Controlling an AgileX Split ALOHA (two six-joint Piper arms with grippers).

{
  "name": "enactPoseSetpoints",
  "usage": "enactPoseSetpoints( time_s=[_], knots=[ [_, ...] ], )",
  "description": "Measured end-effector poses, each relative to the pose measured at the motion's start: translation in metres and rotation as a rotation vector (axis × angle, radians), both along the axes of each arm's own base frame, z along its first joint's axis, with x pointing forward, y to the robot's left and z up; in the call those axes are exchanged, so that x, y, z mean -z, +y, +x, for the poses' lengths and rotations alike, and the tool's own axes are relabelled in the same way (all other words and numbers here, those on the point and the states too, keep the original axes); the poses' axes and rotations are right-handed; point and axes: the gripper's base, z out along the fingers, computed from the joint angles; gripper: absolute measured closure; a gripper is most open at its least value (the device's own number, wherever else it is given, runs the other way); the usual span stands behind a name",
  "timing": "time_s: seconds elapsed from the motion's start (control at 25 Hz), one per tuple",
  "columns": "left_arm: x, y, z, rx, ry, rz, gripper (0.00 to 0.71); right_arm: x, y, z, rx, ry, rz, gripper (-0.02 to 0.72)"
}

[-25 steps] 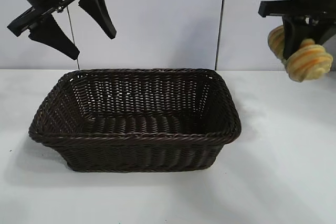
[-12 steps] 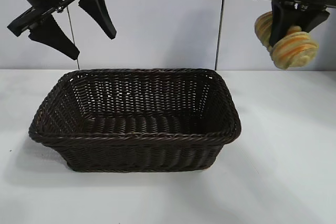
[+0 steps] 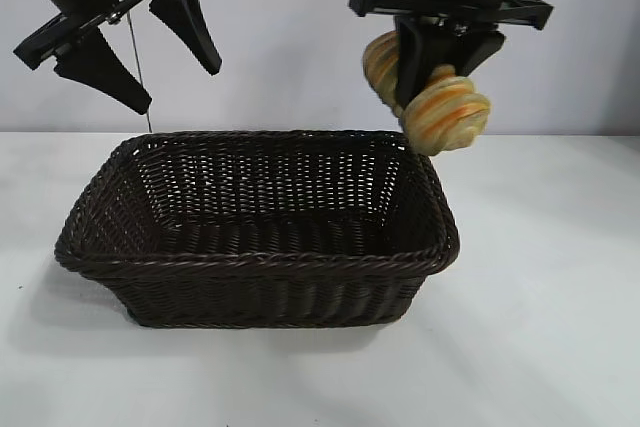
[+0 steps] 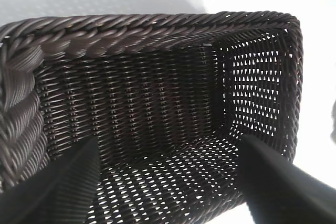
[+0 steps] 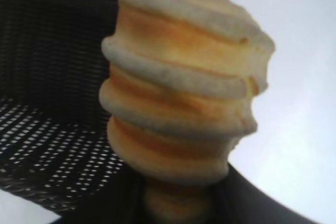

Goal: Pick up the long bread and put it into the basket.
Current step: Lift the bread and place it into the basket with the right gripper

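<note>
One right pincer [image 3: 438, 72] clamping long bread [image 3: 447, 115], moved leftward over basket [image 3: 250, 259] rim, left pincer [image 3: 150, 42] wide.

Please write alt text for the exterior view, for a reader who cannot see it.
The right gripper holds the long bread in the air above the right end of the empty dark wicker basket on a white table. The left gripper hangs open above the basket's left end.
</note>
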Motion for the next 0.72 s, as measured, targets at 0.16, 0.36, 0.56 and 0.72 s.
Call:
enactPoseSetpoints(
  time_s=[0.16, 0.36, 0.56, 0.72],
  knots=[
    [0.0, 0.0, 0.0, 0.001, 0.002, 0.0, 0.178, 0.025, 0.01, 0.006, -0.023, 0.019, -0.013, 0.494],
    [0.0, 0.0, 0.0, 0.001, 0.002, 0.0, 0.178, 0.058, 0.015, 0.015, -0.02, 0.058, -0.037, 0.494],
    [0.0, 0.0, 0.0, 0.001, 0.002, 0.0, 0.178, 0.063, 0.016, 0.016, -0.019, 0.06, -0.037, 0.494],
    [0.0, 0.0, 0.0, 0.002, 0.002, 0.001, 0.178, 0.063, 0.016, 0.016, -0.018, 0.059, -0.036, 0.417]
  ],
)
